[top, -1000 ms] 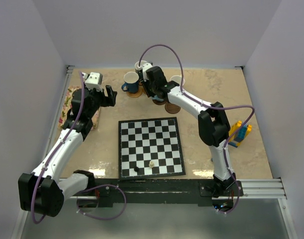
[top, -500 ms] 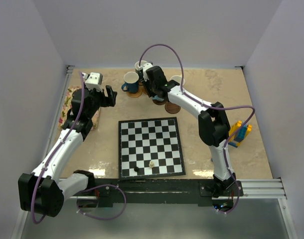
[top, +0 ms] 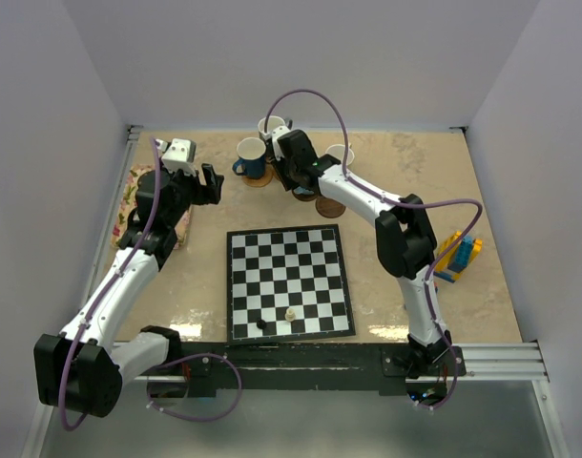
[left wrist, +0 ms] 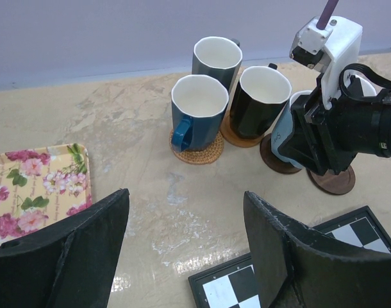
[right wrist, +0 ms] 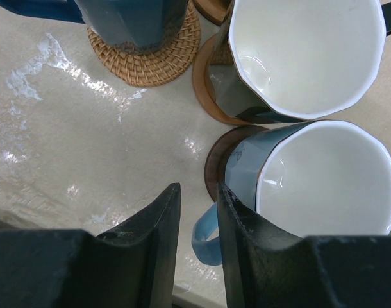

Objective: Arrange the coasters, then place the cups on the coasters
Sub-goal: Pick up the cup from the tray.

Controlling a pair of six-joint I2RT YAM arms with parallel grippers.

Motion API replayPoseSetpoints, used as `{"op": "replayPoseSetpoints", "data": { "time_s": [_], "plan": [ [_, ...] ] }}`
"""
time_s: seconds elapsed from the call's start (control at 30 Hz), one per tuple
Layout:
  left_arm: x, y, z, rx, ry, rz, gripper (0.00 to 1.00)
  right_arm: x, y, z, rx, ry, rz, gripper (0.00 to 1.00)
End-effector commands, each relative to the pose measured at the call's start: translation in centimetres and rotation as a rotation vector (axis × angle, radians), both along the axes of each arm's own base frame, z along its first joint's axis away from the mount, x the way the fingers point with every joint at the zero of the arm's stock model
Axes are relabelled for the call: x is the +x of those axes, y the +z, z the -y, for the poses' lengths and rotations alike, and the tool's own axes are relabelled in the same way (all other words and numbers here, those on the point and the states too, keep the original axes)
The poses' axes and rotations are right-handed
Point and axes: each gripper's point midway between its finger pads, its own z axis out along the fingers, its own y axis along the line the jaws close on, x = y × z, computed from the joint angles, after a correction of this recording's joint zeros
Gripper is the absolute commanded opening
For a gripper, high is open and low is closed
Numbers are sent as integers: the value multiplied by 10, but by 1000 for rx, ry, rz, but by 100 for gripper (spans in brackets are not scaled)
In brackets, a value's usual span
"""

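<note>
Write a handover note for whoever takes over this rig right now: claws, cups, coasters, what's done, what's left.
Left claw: open, empty, hovering by the floral mat.
Right claw: shut on the handle of the light blue cup, which is over a dark brown coaster; cannot tell if it is set down.
Done: dark blue cup on woven coaster; black cup on tan coaster.
Left: release the light blue cup; fill the bare dark coaster; check the pale cup, as no coaster is visible under it.

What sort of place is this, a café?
Probably a robot test booth, not a café: blank white walls box in one small table, two arms are bolted at its edge, and mugs and a chessboard serve as props.
</note>
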Motion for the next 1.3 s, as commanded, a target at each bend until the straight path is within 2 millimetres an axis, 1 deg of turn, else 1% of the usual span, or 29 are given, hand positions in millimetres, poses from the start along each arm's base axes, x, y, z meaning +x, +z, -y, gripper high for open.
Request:
{"op": "replayPoseSetpoints", "data": {
  "time_s": [0.0,0.13,0.2,0.33,0.37,0.43,0.6,0.63,0.67,0.7,0.77,0.87,0.93,1.07,1.17,1.27],
  "plan": [
    [-1,17,-4,1,2,61,76,5,25,-6,21,8,52,33],
    [-1,17,-4,1,3,60,76,7,29,-9,33,16,66,36],
    [-1,18,-5,1,6,63,76,7,36,-14,56,37,72,40],
    [0,18,-6,4,12,62,76,2,61,-31,145,107,104,47],
    [0,18,-6,4,12,62,76,0,69,-34,172,125,112,50],
    [0,18,-6,4,14,63,76,-2,88,-37,211,148,146,53],
    [-1,18,-6,5,15,64,76,-10,119,-32,274,128,192,52],
    [-1,18,-6,5,15,64,76,-11,123,-27,279,104,204,51],
    [0,17,-7,6,20,61,76,-13,123,-21,273,87,215,50],
    [0,16,-8,6,24,58,76,-14,125,-15,295,38,218,48],
    [1,14,-11,8,44,45,76,-18,126,-2,295,-16,232,42],
    [2,12,-14,15,62,33,76,-27,125,17,288,-82,243,36],
    [2,11,-14,12,61,32,76,-32,116,26,274,-107,229,33],
    [2,12,-13,12,58,33,76,-40,87,38,229,-153,180,23],
    [2,11,-14,12,63,32,76,-43,70,44,204,-179,151,19],
    [3,12,-14,12,63,32,76,-43,62,47,194,-197,139,18]
  ]
}}
